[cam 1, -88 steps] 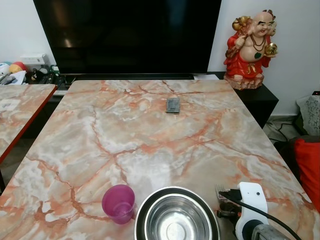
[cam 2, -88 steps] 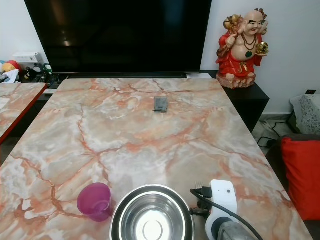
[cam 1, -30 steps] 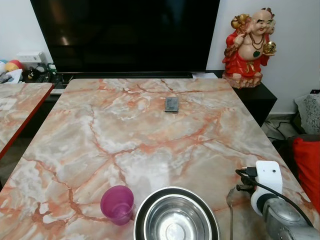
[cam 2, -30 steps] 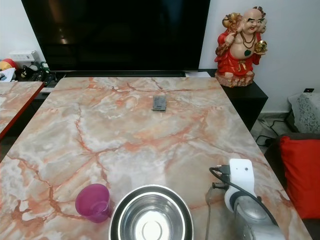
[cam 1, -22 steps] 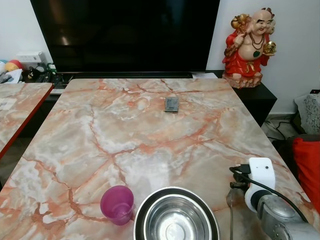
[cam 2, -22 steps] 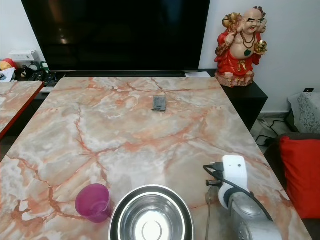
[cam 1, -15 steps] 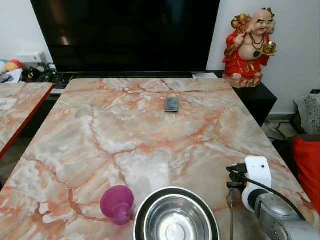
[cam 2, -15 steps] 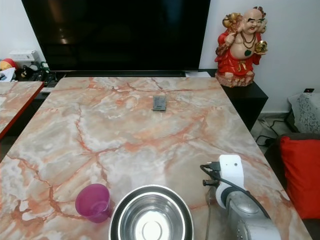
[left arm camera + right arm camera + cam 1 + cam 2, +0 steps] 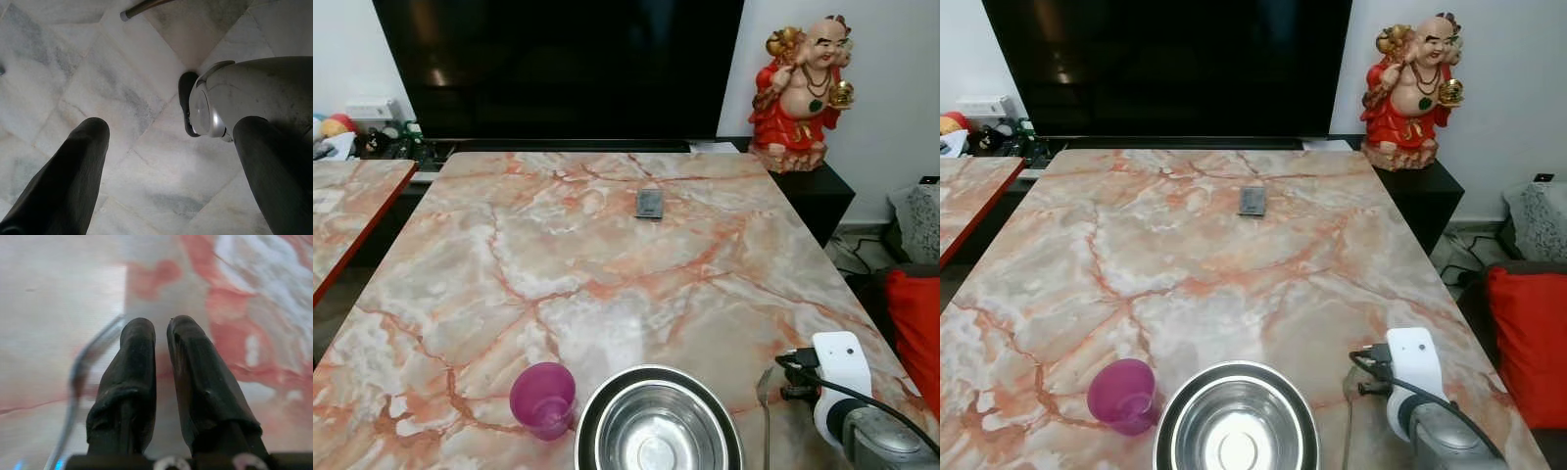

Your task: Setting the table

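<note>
Your marble tabletop (image 9: 607, 255) stands before a dark television, and near its front edge the steel bowl (image 9: 658, 427), purple cup (image 9: 543, 397) and fork (image 9: 765, 416) already lie in a row. Your right hand (image 9: 161, 340), fingers nearly pressed together and holding nothing, hovers just beside the fork. The setting looks largely done, apart perhaps from straightening.

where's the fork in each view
Left eye view: fork near the bottom edge, flat on the table, right of the steel bowl.
Right eye view: same spot, between the bowl and the right gripper's wrist.
Right wrist view: blurred, beside the right gripper.
Left wrist view: not in it.
Shared landmark: the bowl.
</note>
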`<state>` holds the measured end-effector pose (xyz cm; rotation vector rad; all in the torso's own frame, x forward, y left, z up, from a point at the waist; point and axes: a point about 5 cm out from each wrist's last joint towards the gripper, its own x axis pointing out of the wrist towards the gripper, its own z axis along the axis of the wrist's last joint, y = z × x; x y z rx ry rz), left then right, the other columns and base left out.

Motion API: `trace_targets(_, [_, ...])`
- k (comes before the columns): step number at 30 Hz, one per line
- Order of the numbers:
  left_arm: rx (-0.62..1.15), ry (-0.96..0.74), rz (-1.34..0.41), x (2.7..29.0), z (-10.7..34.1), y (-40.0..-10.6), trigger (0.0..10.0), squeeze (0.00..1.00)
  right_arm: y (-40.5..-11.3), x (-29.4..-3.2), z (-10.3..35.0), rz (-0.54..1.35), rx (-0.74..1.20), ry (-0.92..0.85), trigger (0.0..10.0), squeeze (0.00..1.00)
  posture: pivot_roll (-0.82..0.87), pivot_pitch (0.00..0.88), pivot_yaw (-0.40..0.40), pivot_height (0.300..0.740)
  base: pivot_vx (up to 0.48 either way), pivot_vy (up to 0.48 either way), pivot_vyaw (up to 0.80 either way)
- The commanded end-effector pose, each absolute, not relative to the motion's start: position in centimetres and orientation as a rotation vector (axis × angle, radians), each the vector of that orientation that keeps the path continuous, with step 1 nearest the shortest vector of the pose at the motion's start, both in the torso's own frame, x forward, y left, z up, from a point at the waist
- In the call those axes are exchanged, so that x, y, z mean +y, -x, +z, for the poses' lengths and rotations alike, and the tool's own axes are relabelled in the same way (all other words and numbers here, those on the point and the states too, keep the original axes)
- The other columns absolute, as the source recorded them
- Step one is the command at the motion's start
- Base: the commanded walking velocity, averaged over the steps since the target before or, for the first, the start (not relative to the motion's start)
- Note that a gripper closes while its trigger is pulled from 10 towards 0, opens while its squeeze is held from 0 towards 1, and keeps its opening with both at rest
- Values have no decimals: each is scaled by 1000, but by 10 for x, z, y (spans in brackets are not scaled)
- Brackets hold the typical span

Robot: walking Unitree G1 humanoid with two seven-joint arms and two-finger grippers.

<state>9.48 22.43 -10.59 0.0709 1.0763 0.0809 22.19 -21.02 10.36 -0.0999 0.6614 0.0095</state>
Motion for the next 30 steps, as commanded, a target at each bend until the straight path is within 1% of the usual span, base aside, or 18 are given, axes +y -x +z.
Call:
trace_targets(1, [1094,-48,45,214,-109,-92,10000,0,-222,-204,106,48,657,96,10000,0,-116,35,-69,740,0,0,0])
trace_targets(8, [1093,-45,48,213,-109,-92,10000,0,-226,-199,108,73,659,90,10000,0,-107,34,-72,740,0,0,0])
trace_targets(15, [1097,-46,49,214,-109,-92,10000,0,-223,-201,108,71,664,97,10000,0,-109,38,-71,740,0,0,0])
trace_targets(30, [1097,-46,47,214,-109,-92,10000,0,-233,-185,113,120,613,78,10000,0,-106,35,-70,740,0,0,0])
